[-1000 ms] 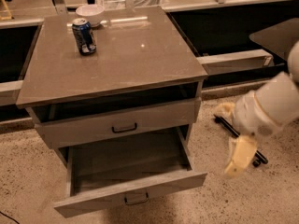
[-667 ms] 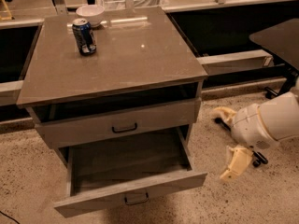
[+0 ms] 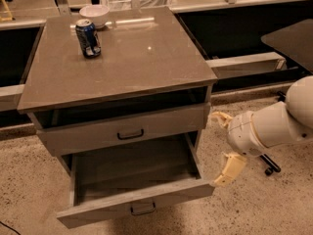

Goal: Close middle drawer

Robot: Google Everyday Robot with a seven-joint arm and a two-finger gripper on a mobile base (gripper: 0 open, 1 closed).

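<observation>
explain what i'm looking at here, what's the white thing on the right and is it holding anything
There is only one picture, from a camera looking down at a grey wooden cabinet on a speckled floor. The white rounded thing on the right is a robot's arm. At its end is the gripper, a two-finger clamp with cream fingers spread open, holding nothing. It sits beside the right front corner of the pulled-out grey middle drawer, which looks empty. I can't tell if it touches the drawer. The grey drawer above stands slightly open. On the cabinet top stand a blue soda can and, behind it, a small white bowl.
</observation>
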